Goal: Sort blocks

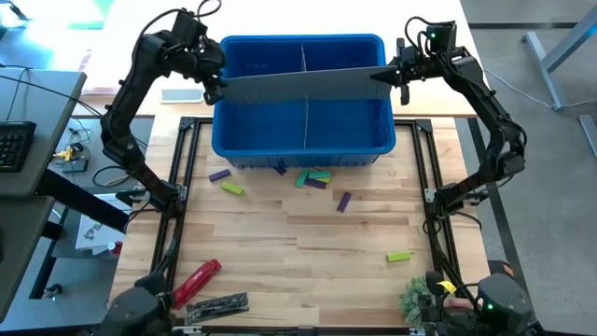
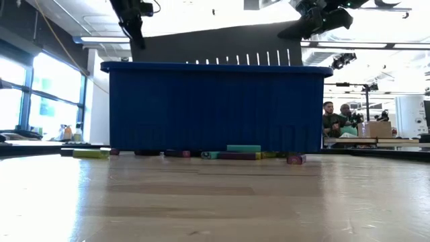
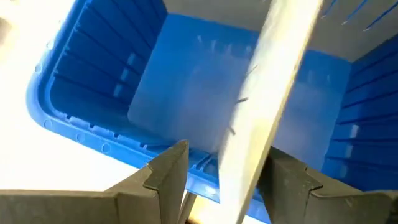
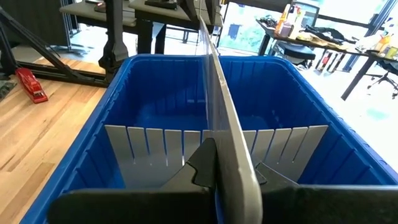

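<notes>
Right now the right gripper (image 4: 217,186) has its fingers pinched on one end of the long grey divider panel (image 1: 303,84), over the right wall of the blue bin (image 1: 303,142). The left gripper (image 1: 213,89) is at the panel's other end, and its fingers (image 3: 168,177) stand spread with the panel edge between them, not clamped as far as I can see.

Risks, in order:
- Only one end looks truly gripped. If the left end is loose, the panel can pivot or sag on the right pinch and drop crooked into the bin.
- The panel sits tilted across the rim, not down in the wall grooves. It has to mate with the slotted cross divider (image 4: 217,152) standing in the bin; a misaligned push would jam it or bend the slotted fins.
- Pushing down on a jammed panel could shove the bin toward the front, onto the blocks lying against its base.

Blocks are all on the tabletop (image 1: 308,252), none in the bin that I can see. A cluster of green, teal and purple blocks (image 1: 312,177) lies just in front of the bin, a purple block (image 1: 219,175) and a lime block (image 1: 232,189) sit to the left, another purple block (image 1: 343,201) is nearer the middle, and one lime block (image 1: 399,256) is well apart toward the right front. Sorting proper not started, by my read.
</notes>
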